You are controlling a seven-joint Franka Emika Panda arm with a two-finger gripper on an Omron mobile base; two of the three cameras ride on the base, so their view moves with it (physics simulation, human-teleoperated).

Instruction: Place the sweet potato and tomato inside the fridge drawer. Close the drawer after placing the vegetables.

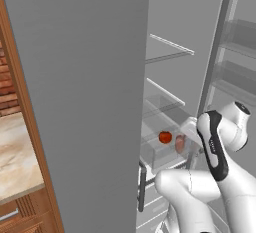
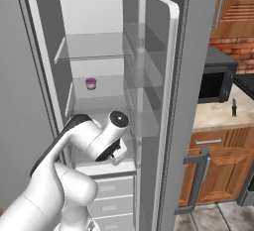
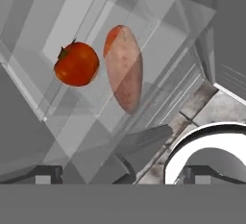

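The tomato (image 3: 77, 64), a glossy red ball with a dark stem, lies inside the clear fridge drawer (image 3: 158, 31). Beside it in the same bin rests the pinkish sweet potato (image 3: 124, 69). From the left base view, the tomato (image 1: 165, 137) and sweet potato (image 1: 180, 143) sit side by side in the pulled-out drawer (image 1: 155, 157). My gripper (image 3: 122, 175) hovers above the drawer, looking down on both. It is open, its fingertips (image 3: 48, 172) stand wide apart, and nothing is between them.
The left fridge door (image 1: 80, 102) stands closed beside the arm; the right door (image 2: 158, 101) is open. A purple cup (image 2: 91, 83) sits on a glass shelf above. White-grey drawer fronts (image 2: 111, 190) lie below. A microwave (image 2: 216, 81) stands on the right counter.
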